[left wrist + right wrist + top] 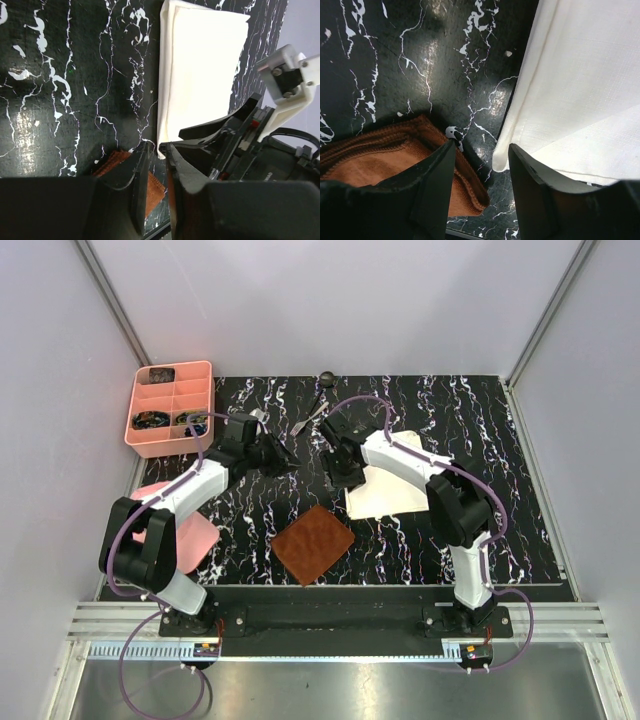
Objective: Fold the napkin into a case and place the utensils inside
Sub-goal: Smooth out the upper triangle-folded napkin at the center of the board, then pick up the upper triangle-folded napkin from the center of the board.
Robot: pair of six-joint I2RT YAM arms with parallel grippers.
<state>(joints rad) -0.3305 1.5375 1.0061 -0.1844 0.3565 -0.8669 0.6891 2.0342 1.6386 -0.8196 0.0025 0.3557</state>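
1. The surface carries the napkin, folded flat at 3 o'clock of centre and not yet a narrow case.
2. The mat lies at 7 o'clock of the napkin, near its corner, so the grasp should take cloth only.
3. The right pincer is half open and empty, with that corner between its fingers. It should probably descend and pinch every layer.
4. The left pincer is almost closed and empty.
5. The fork and spoon wait at 12 o'clock.
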